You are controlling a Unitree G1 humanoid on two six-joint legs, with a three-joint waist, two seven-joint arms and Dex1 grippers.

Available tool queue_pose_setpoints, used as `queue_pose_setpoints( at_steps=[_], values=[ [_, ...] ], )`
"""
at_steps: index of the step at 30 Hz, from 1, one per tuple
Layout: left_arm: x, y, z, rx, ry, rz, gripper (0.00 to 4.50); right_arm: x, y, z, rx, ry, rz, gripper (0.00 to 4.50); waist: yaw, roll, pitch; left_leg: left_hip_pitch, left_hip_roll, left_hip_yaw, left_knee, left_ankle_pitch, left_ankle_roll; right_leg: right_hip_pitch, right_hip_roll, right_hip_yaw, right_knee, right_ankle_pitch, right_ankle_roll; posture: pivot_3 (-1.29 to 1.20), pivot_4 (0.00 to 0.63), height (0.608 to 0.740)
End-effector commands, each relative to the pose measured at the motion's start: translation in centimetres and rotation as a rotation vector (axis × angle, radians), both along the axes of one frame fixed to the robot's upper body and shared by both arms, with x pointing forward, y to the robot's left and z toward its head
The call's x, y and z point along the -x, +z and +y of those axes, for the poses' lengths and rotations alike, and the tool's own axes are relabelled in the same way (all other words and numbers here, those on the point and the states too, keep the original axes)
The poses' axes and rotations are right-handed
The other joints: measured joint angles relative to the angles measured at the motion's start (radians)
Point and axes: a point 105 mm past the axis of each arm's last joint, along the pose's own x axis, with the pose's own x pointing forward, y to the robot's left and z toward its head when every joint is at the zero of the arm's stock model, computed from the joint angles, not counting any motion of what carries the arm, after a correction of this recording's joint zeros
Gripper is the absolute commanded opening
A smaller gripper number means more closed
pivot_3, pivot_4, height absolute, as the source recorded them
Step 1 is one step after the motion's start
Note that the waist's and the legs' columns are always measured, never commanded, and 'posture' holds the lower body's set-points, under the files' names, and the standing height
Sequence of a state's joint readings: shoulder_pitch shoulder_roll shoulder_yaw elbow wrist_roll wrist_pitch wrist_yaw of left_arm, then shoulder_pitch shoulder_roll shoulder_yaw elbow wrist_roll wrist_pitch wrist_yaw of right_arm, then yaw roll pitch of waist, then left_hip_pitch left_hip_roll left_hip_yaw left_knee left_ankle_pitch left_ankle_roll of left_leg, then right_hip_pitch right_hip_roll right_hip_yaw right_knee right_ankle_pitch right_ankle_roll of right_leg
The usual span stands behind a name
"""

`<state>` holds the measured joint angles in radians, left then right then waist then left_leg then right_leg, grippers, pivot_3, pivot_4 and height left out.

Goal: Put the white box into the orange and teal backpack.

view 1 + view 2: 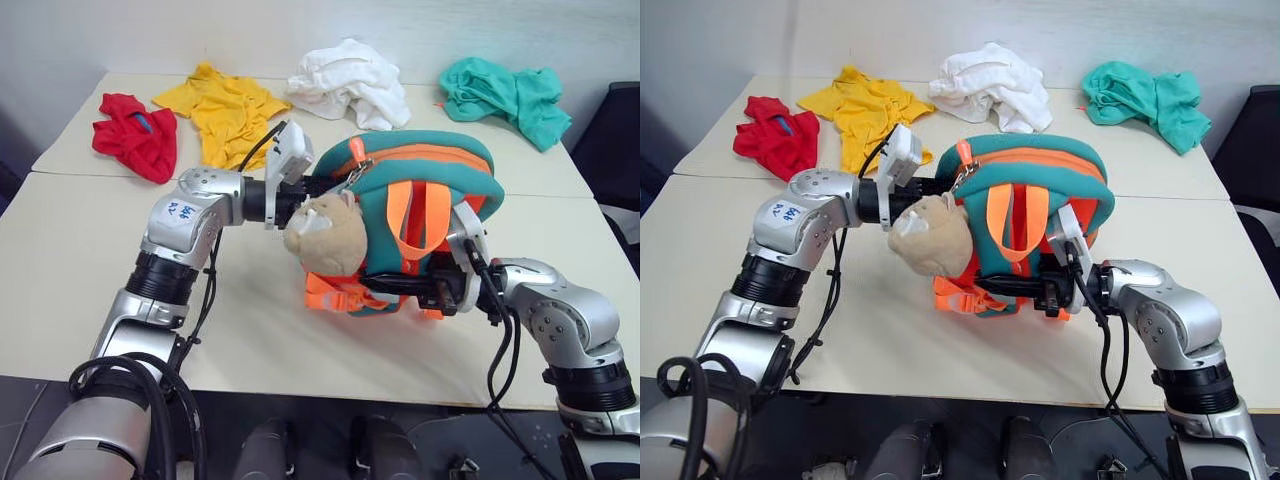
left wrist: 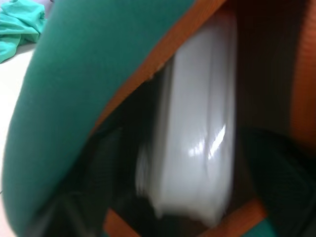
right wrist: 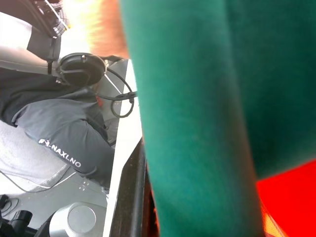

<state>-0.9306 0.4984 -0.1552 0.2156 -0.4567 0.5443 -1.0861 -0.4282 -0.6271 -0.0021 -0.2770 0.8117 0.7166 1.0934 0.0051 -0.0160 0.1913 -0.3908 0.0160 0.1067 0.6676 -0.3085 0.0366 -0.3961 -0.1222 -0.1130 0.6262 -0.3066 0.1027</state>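
Observation:
The orange and teal backpack (image 1: 425, 175) is held up off the table's middle, its tan plush bear head (image 1: 325, 235) facing me. My left gripper (image 1: 318, 186) reaches from the left into its open top, the tips hidden inside. In the left wrist view the white box (image 2: 197, 128) stands inside the backpack, framed by the teal and orange rim (image 2: 79, 98) of the opening. My right gripper (image 1: 440, 290) is shut on the backpack's lower edge near the orange straps (image 1: 345, 295); teal fabric (image 3: 197, 98) lies close before it in the right wrist view.
Along the far side of the table (image 1: 90, 260) lie a red garment (image 1: 135, 135), a yellow one (image 1: 225, 110), a white cloth one (image 1: 350, 82) and a teal one (image 1: 505, 95). A black chair (image 1: 615, 140) stands at the right. A person's dark clothing (image 3: 54, 128) and headphones (image 3: 81, 69) show beyond the table edge.

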Motion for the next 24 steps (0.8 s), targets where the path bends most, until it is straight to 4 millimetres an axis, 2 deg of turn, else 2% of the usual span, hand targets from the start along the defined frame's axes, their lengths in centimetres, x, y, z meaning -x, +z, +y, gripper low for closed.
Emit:
queue_pose_setpoints(
  at_steps=[1,5,8,10,12,15,17,20,24],
  values=[
    [1.1,1.2,3.0,0.022,0.026,-0.045,4.44,0.4,0.5,-0.1,-0.014,-0.013,-0.038,0.03,-0.008,0.0,0.0,0.0,0.0,0.0,0.0,0.0,0.0,0.0,-0.002,0.0,0.0,0.0,0.0,0.0,0.15,0.74],
    [2.3,1.0,6.8,-0.027,0.03,-0.08,4.44,0.1,0.4,-0.3,-0.02,-0.031,-0.034,0.03,-0.009,0.0,0.0,0.001,0.0,0.0,0.0,0.0,0.0,0.0,-0.006,0.0,0.001,0.0,0.0,0.0,0.15,0.74],
    [3.2,0.9,8.4,-0.079,0.01,-0.122,4.44,-0.2,0.1,-0.3,-0.019,-0.039,-0.032,0.03,-0.006,0.0,0.0,0.0,-0.001,-0.001,0.0,0.0,0.0,0.0,-0.007,0.0,0.0,0.0,0.0,0.0,0.15,0.74],
    [4.0,1.2,8.7,-0.083,-0.018,-0.126,4.44,-0.4,0.0,-0.3,-0.018,-0.042,-0.032,0.03,-0.002,0.0,0.0,0.0,-0.002,-0.002,0.0,0.0,0.0,0.001,-0.008,0.0,0.0,0.0,0.0,0.0,0.15,0.74],
    [5.1,1.5,8.3,-0.07,-0.062,-0.125,4.44,-0.7,0.0,-0.3,-0.017,-0.047,-0.034,0.03,-0.002,0.0,0.0,-0.001,-0.002,-0.003,0.001,0.0,0.001,0.002,-0.009,0.0,-0.001,0.0,0.0,0.0,0.15,0.74],
    [6.9,2.3,5.6,0.023,-0.124,-0.164,4.44,-1.0,-0.2,-0.2,-0.015,-0.051,-0.035,0.03,-0.004,0.0,0.0,-0.001,-0.002,-0.004,0.0,0.0,0.001,0.002,-0.009,0.004,-0.001,0.0,0.0,0.0,0.15,0.74],
    [7.3,2.6,4.3,0.076,-0.125,-0.177,4.44,-1.1,-0.3,-0.1,-0.014,-0.051,-0.036,0.03,-0.005,0.0,0.0,-0.001,-0.002,-0.005,0.001,0.0,0.001,0.003,-0.009,0.004,-0.001,0.0,0.0,0.0,0.15,0.74],
    [8.3,2.3,3.0,0.122,-0.15,-0.145,4.44,-1.2,-0.2,0.1,-0.016,-0.051,-0.039,0.03,-0.009,0.0,0.0,0.0,-0.002,-0.005,0.001,0.0,0.0,0.003,-0.009,0.004,-0.001,0.0,0.0,0.0,0.15,0.74],
    [8.6,1.2,1.8,0.13,-0.149,-0.108,4.44,-1.3,-0.3,0.0,-0.014,-0.053,-0.04,0.03,-0.006,0.0,0.0,0.001,-0.001,-0.004,0.0,0.0,0.0,0.003,-0.008,0.004,0.0,0.0,0.0,0.0,0.15,0.74]
  ],
)
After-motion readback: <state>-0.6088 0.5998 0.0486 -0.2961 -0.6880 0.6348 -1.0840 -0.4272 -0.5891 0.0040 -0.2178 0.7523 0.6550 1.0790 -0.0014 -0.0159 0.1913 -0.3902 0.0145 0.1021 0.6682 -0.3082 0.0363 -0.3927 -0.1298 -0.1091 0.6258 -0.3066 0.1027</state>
